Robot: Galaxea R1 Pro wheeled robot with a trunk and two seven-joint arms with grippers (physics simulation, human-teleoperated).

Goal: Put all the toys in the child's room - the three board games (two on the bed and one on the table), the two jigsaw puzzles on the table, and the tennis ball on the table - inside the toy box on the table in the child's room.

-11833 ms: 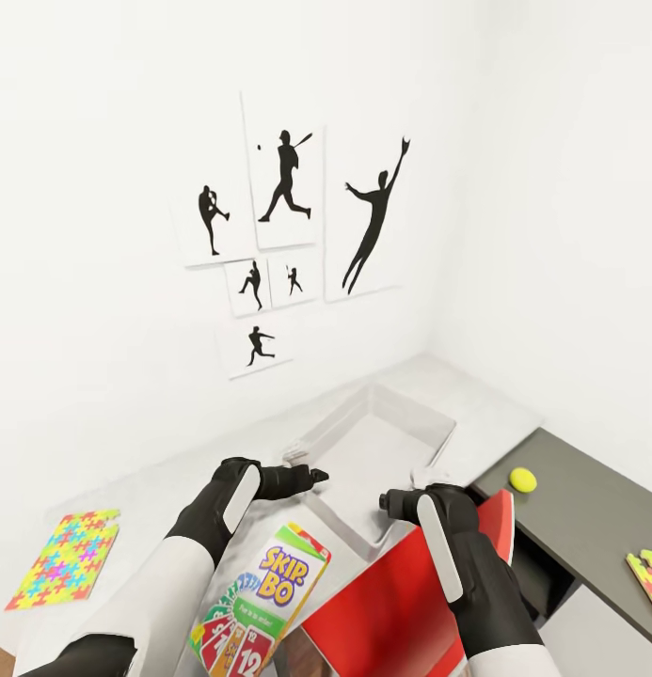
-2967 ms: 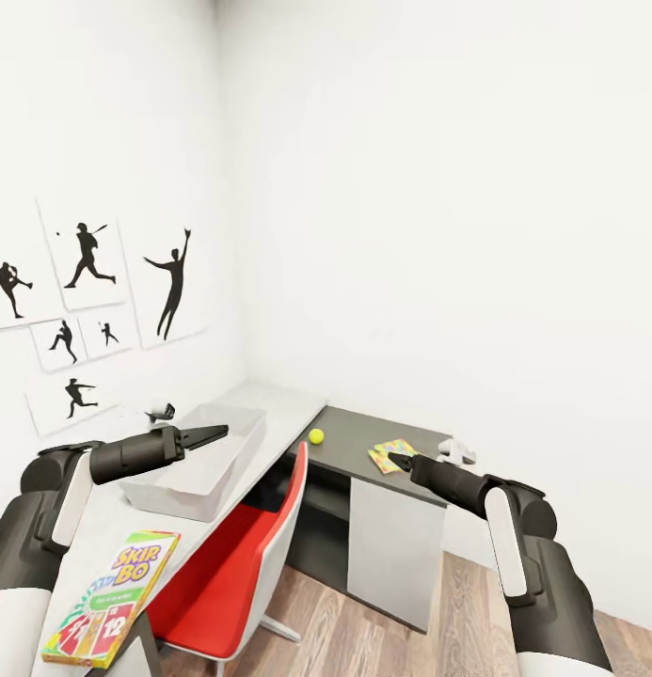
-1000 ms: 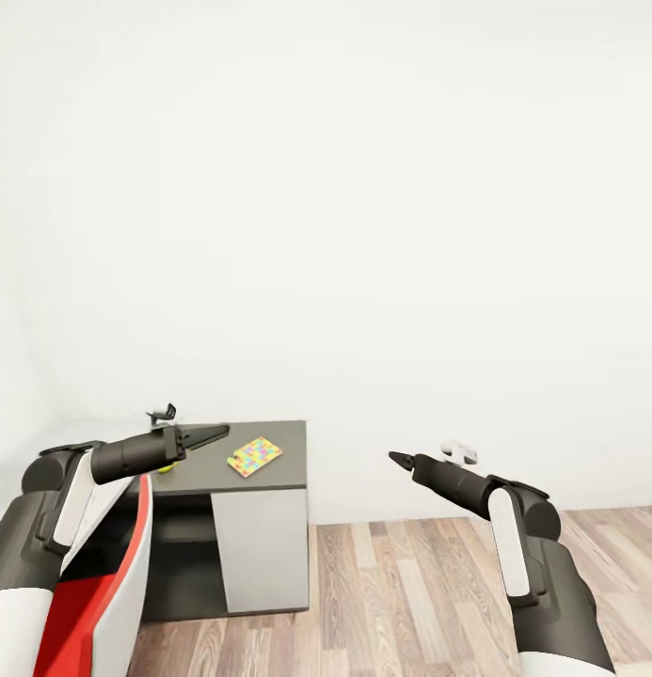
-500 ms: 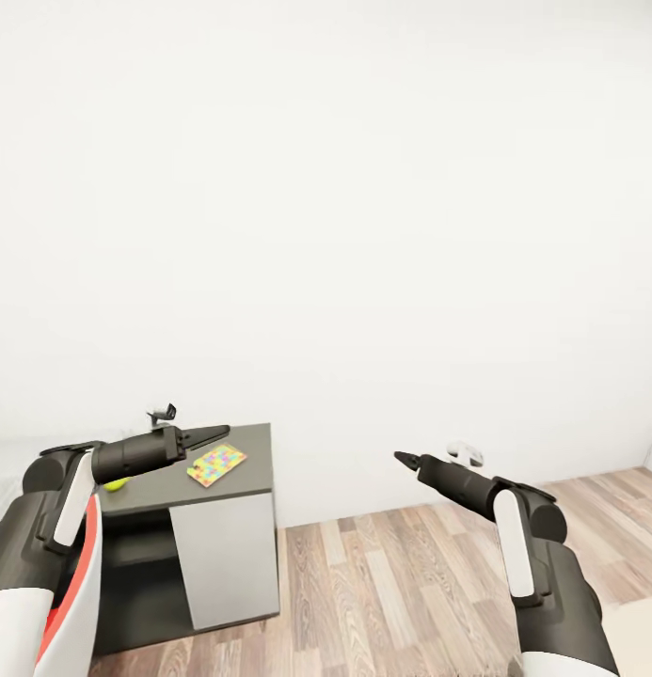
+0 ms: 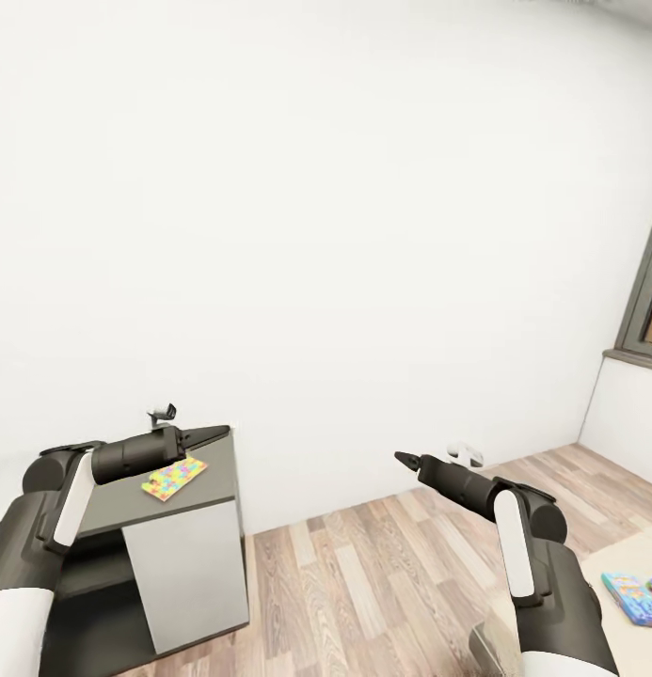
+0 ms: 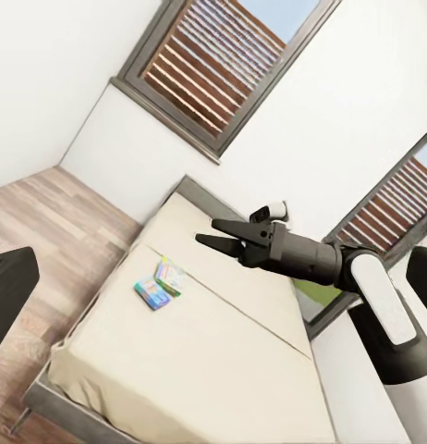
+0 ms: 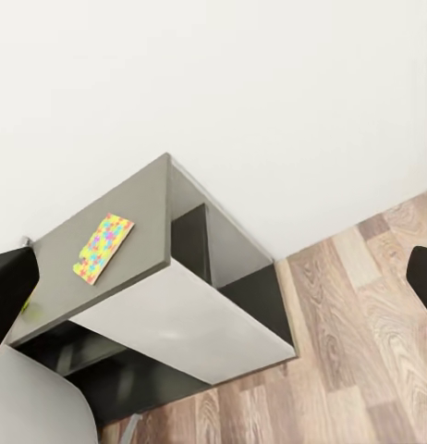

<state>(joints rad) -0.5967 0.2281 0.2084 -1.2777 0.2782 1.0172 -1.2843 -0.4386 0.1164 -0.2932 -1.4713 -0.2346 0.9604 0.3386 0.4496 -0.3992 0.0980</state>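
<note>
left gripper: the left gripper [image 5: 215,433] sits at lower left of the head view, its dark pointed fingers spread wide open with nothing between them, pointing toward the middle of the frame

right gripper: the right gripper [image 5: 402,460] is at lower centre-right of the head view. In the left wrist view [image 6: 212,232] you can see its two pointed tips spread a bit apart, holding nothing

jigsaw puzzle: a small flat square with a yellow, pink, blue and green puzzle-piece pattern [image 5: 174,478] lies on the dark grey top of the low side unit with the white panel [image 5: 188,575], lower left of the head view. It's just below the left gripper's tips in the frame, not touching them, and well apart from the right gripper

same puzzle, right wrist view: it [image 7: 103,247] lies flat near the middle-left of the frame, on the grey top

bed: the big low bed with plain beige sheet and grey frame [image 6: 213,370] takes the lower half of the left wrist view

game boxes: two small colourful flat boxes [image 6: 159,284] lie side by side, touching, on the sheet near one edge. In the head view they're at the lower right corner [image 5: 636,597], to the right of the right arm and clear of both grippers

room: white walls, wood-plank floor [image 5: 363,583], grey-framed window [image 5: 645,301] at the right edge
</note>
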